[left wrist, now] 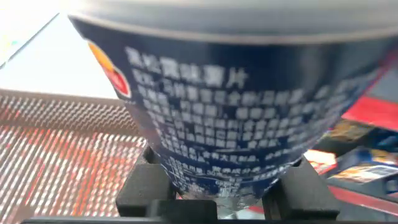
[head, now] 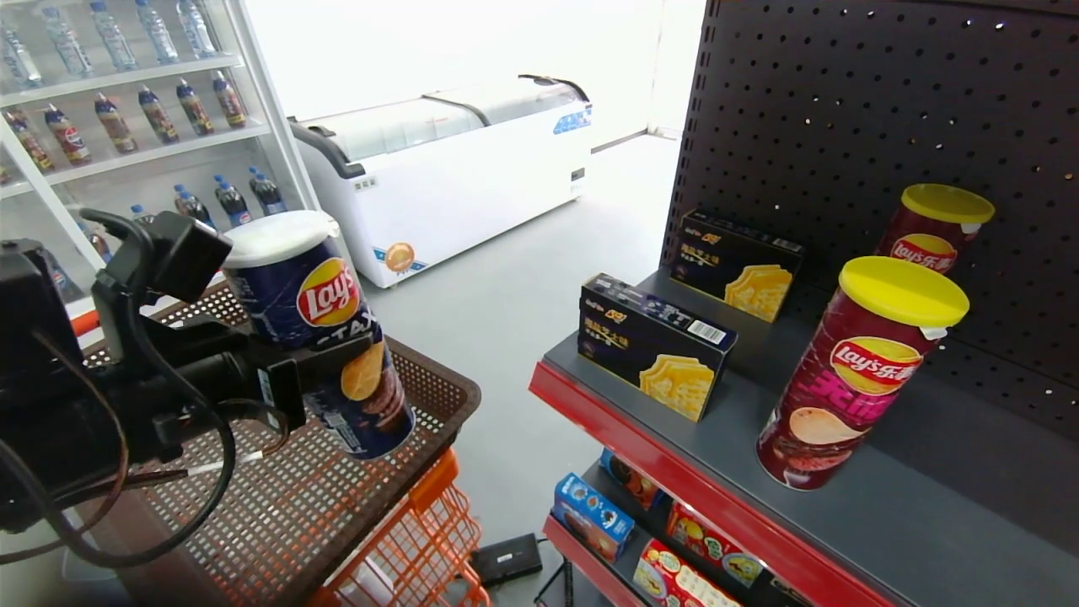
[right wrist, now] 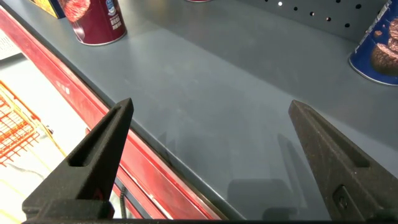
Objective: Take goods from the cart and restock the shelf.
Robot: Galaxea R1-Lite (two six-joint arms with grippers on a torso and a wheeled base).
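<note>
Now the left gripper (head: 333, 367) pinches the dark-blue cylindrical crisp tube (head: 303, 295) clear of the brown mesh cart basket (head: 337, 506), presumably bound for the grey metal shelf (head: 927, 506).

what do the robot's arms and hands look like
The left arm is black and blocky, with looping black cables and one thin white wire. The left hand has squared black fingers. The right hand has black, wedge-shaped fingers with a grainy surface.
</note>
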